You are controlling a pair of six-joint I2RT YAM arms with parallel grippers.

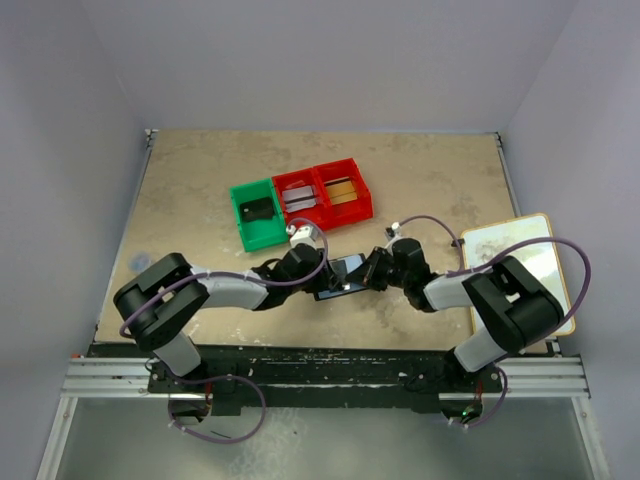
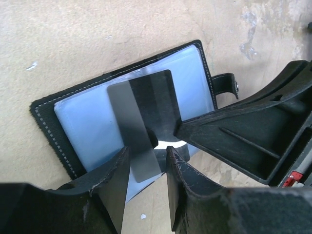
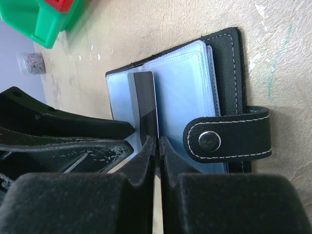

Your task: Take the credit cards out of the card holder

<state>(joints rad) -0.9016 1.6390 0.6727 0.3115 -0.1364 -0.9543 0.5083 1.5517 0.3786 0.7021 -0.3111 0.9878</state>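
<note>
- My left gripper (image 2: 147, 157) is partly open. Its fingers sit either side of the near end of the dark card (image 2: 141, 105), and I cannot tell whether the pads touch its edges.
- My right gripper (image 3: 157, 142) is closed to a sliver, pinching that card's long edge from the opposite side.
- The card lies across the pale sleeves of the card holder (image 2: 45, 119). The holder is open flat on the surface (image 2: 97, 39) between my two grippers, with its snap tab (image 3: 229, 139) sticking out sideways.
- Risk: nothing I can see pins the holder down, so if the card catches in a sleeve the whole holder may lift or drag with it.
- Risk: my right grip is only on a thin edge. The card is slick plastic, so it could pivot or slip out when lifted.
- Risk: both grippers crowd the same card, so a careless pull could knock fingers together or bend it.
- Further out, the green bin (image 1: 243, 236) holds a black card (image 1: 257, 209).
- Beside it stand two red bins (image 1: 283, 184), touching each other. The nearer one to the green bin holds a silver card (image 1: 300, 197), and the other a gold card (image 1: 343, 189).
</note>
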